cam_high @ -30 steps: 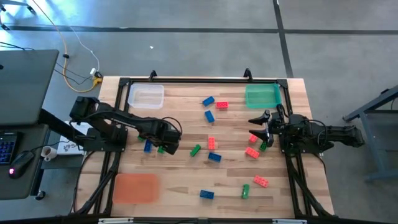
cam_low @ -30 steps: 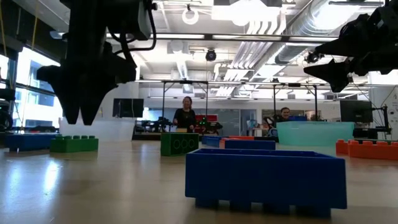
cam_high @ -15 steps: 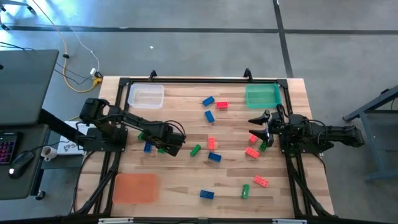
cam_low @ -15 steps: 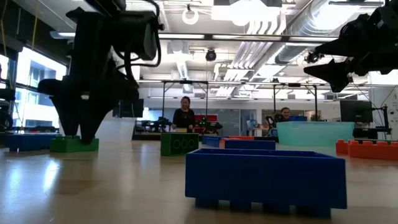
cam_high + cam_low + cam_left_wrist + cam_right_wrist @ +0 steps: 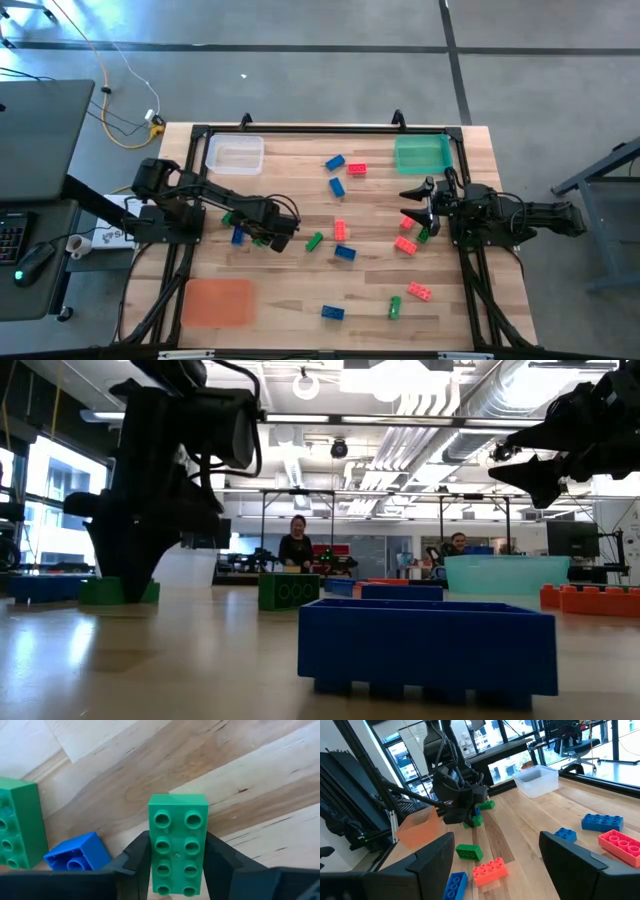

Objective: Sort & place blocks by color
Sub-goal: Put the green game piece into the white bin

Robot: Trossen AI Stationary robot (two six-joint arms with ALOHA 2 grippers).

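The left gripper is down on the tabletop with its two fingers on either long side of a green brick, studs up. The pads sit flush against the brick's flanks, so the fingers look clenched on it, though the brick rests on the wood and nothing shows it lifted. Taking it across the narrow width makes sense: the long sides give flat, parallel faces, and the brick's far end sticks out past the fingertips, free of them.

Just beside one finger lies a blue brick, and past that another green brick. Both are close enough that a lift should go straight up to avoid nudging them.

The right gripper waits on the other side of the table, held off the surface, its fingers spread wide with nothing between them. Red bricks and a small green one lie near it.

The green tray stands at the far corner on the right arm's side, well apart from the held brick, with a clear tray and an orange tray on the left arm's side. The remaining blocks lie scattered, unsorted, across the middle.
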